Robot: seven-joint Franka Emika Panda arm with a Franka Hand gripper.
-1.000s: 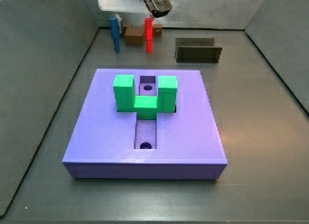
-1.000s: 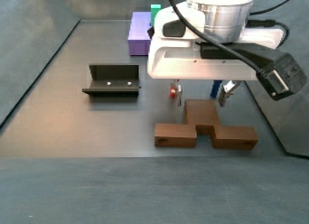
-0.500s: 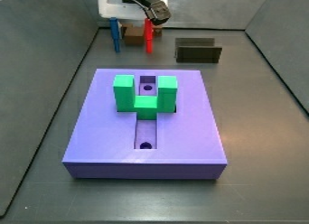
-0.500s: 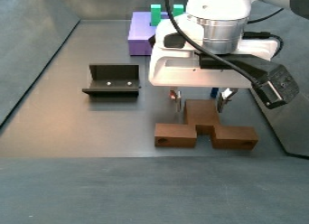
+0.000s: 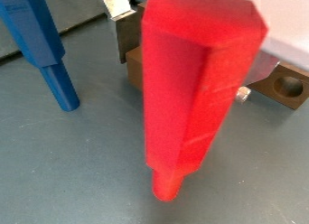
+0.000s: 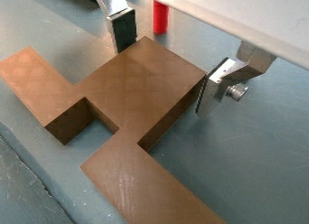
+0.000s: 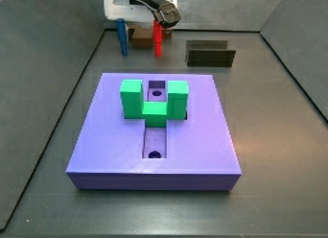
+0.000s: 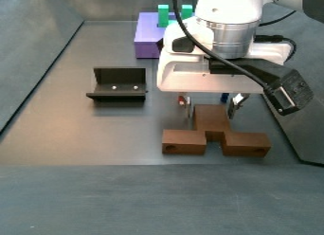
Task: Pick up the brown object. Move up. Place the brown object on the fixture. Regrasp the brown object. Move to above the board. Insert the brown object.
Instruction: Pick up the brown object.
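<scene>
Right, nearest the camera in a side view sits the brown object (image 8: 190,140), a matte mid-brown T-shaped block with crisp edges, lying flat on the grey surface (image 8: 76,135). Directly over its stem hangs the claw (image 8: 209,104), low down. In a wrist view the flat silver fingers (image 6: 226,81) straddle that stem, jaws parted a little wider than the block and not clamped, so nothing is held; I judge it is lining up the pick. A red hexagonal peg (image 5: 193,83) and a blue peg (image 5: 42,56) stand just beside. Further off waits the fixture (image 8: 117,84), a dark hollow bracket, open side up to receive the piece. Farthest is the board (image 8: 147,32), a smooth lavender slab.
</scene>
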